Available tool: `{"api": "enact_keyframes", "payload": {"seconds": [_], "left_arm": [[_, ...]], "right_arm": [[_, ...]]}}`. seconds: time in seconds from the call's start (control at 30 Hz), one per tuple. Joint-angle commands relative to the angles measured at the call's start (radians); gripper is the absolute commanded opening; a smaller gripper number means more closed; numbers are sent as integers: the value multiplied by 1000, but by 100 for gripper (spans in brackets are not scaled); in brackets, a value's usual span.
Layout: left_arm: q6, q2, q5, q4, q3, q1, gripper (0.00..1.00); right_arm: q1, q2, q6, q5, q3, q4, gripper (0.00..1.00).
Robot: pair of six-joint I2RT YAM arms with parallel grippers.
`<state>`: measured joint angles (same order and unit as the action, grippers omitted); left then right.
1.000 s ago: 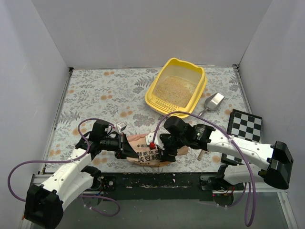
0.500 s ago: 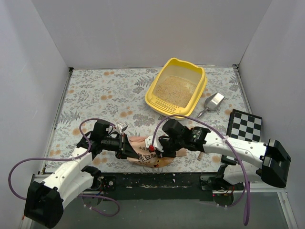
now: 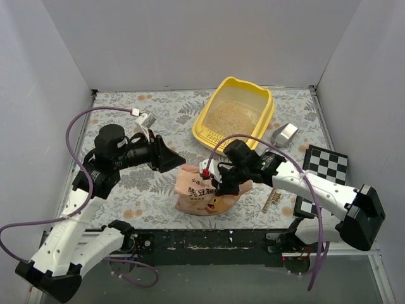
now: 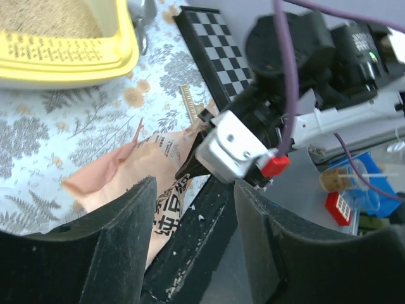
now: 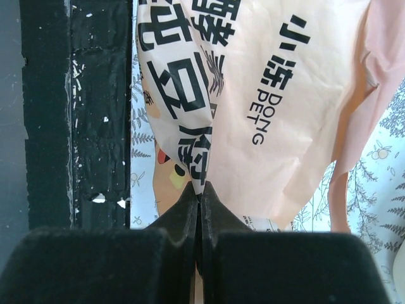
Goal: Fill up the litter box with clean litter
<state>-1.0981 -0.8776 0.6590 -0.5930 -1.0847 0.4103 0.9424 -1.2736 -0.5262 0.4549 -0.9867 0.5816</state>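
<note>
The yellow litter box (image 3: 224,140) stands at the back right, a layer of pale beige clean litter (image 3: 231,117) in its bottom. The same litter box (image 4: 69,54) and litter (image 4: 44,16) show at the top left of the left wrist view. A peach-pink printed bag (image 3: 201,197) stands crumpled near the front middle. My right gripper (image 3: 223,185) is shut on a fold of the bag (image 5: 285,95), its fingertips (image 5: 198,193) pinching the film. My left gripper (image 3: 169,157) hangs open above and left of the bag (image 4: 126,171), holding nothing.
A grey metal scoop (image 3: 285,134) lies right of the litter box. A checkerboard plate (image 3: 324,170) sits at the right edge, with a small ruler (image 3: 273,199) beside it. The black table edge (image 5: 76,114) runs close to the bag. Grey walls enclose three sides.
My left gripper has let go of the bag, opened, and risen up and back. My right gripper has shut on the bag, and the bag now stands more upright.
</note>
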Motion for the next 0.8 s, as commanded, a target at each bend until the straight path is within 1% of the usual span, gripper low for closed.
{"api": "enact_keyframes", "payload": {"seconds": [0.0,0.1,0.2,0.33,0.37,0.47,0.63,0.77], "left_arm": [[127,19,91,154,78,31,53],[197,-23,111,203,121,71,56],[276,-64,70,255,169,152,60],[366,-64,25,312,255,222,71],[383,-63,25,327,269,231,72],[423,-98,19,346,273,254,75],[484,-167,-47,396,264,350,84],[517,-214,-62,452,273,418,85]], "right_arm": [[-53,-10,9,93,-75,99,1],[-92,11,8,163,-64,109,1],[-113,32,25,177,-32,107,1],[-119,78,71,182,11,77,1],[-123,94,83,180,26,63,1],[-136,140,100,194,69,12,1],[-142,145,107,214,95,-3,1],[-143,135,109,219,105,-14,1]]}}
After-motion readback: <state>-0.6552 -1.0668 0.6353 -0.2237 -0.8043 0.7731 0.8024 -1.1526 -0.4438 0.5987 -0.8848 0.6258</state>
